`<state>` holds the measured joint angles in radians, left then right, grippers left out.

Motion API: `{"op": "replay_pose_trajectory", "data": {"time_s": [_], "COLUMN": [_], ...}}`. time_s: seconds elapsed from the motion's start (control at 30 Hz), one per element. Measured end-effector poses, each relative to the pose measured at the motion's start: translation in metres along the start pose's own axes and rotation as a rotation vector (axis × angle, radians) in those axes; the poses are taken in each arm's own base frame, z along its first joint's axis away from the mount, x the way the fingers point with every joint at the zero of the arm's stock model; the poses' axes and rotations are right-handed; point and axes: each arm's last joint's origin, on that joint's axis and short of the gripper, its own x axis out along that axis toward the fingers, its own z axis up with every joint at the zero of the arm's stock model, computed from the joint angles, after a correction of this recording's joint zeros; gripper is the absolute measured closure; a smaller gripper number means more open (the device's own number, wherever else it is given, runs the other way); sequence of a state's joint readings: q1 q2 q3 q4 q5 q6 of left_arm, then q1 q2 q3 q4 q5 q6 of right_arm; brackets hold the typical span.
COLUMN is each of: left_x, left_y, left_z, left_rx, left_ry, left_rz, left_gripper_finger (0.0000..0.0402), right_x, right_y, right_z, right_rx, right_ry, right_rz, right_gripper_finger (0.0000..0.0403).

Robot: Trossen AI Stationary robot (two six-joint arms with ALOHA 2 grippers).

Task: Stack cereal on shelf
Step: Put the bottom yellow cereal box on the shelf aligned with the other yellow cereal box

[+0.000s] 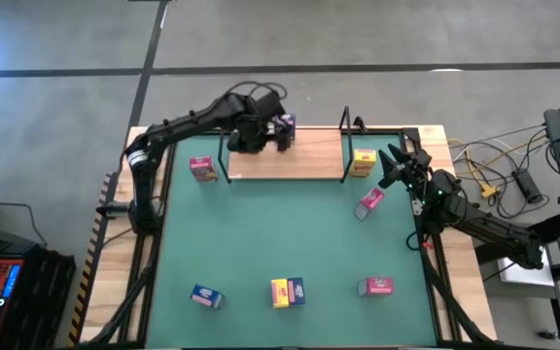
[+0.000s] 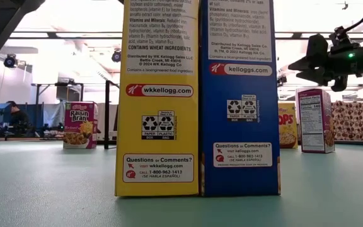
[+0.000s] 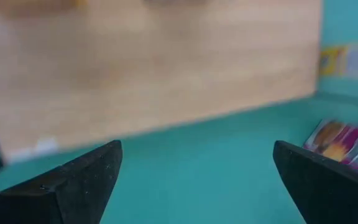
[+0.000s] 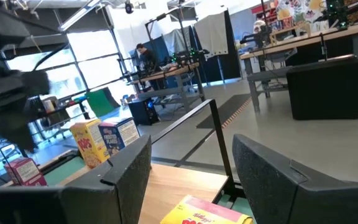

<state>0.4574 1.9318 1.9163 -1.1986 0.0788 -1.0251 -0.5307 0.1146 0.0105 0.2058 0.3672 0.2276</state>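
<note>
Because the left gripper (image 1: 282, 136) hangs over the far left part of the shelf (image 1: 304, 160), its fingers (image 3: 79, 180) spread wide with nothing between them, it looks to have finished with that spot. A small box with a purple side (image 1: 287, 123) sits right at its fingertips, on or just behind the board's far edge; which, I cannot tell. From its wrist, bare wood lies straight ahead and a pink Raisin Bran box (image 3: 347, 142) lies off to one side on the green mat (image 1: 290, 243).

On the other side, the right gripper (image 1: 394, 165) hovers off the right end of the shelf, released and empty, fingers (image 4: 123, 171) apart. A yellow Corn Pops box (image 1: 364, 162) stands just beside it, against the black wire upright (image 1: 345, 146), and a tilted pink box (image 1: 370, 202) lies a little nearer on the mat. The right arm is still and points level, not lining up on either of those two, though the yellow shows just below its fingers.

Well away from both grippers, along the near edge of the mat, wait a blue box (image 1: 207, 297), a yellow and blue pair standing side by side (image 1: 288, 292), and a pink box (image 1: 375, 286). Another pink box (image 1: 202, 168) stands just off the left end of the shelf. Most of the stacking is judged still to come.
</note>
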Motion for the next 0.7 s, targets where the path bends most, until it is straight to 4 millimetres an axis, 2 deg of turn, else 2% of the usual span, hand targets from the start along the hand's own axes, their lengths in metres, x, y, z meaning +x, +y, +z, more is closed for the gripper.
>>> {"op": "replay_pose_trajectory", "data": {"time_s": [0.2, 0.37, 0.5, 0.7], "left_x": [-0.008, -0.007, -0.005, -0.005], "left_y": [-0.002, -0.004, -0.008, -0.011], "left_z": [-0.029, -0.051, -0.063, -0.076], "left_rx": [-0.043, 0.028, 0.052, 0.001], "left_ry": [0.056, 0.102, 0.116, 0.126], "left_rz": [0.082, 0.142, 0.153, 0.177], "left_gripper_finger": [0.0002, 0.0002, 0.0002, 0.0002], "right_x": [0.0, 0.0, 0.0, 0.0], "right_y": [0.0, 0.0, 0.0, 0.0], "right_z": [0.0, 0.0, 0.0, 0.0], "right_rx": [0.0, 0.0, 0.0, 0.0], "right_ry": [0.0, 0.0, 0.0, 0.0], "right_rz": [0.0, 0.0, 0.0, 0.0], "right_gripper_finger": [0.0188, 0.0188, 0.0188, 0.0188]}}
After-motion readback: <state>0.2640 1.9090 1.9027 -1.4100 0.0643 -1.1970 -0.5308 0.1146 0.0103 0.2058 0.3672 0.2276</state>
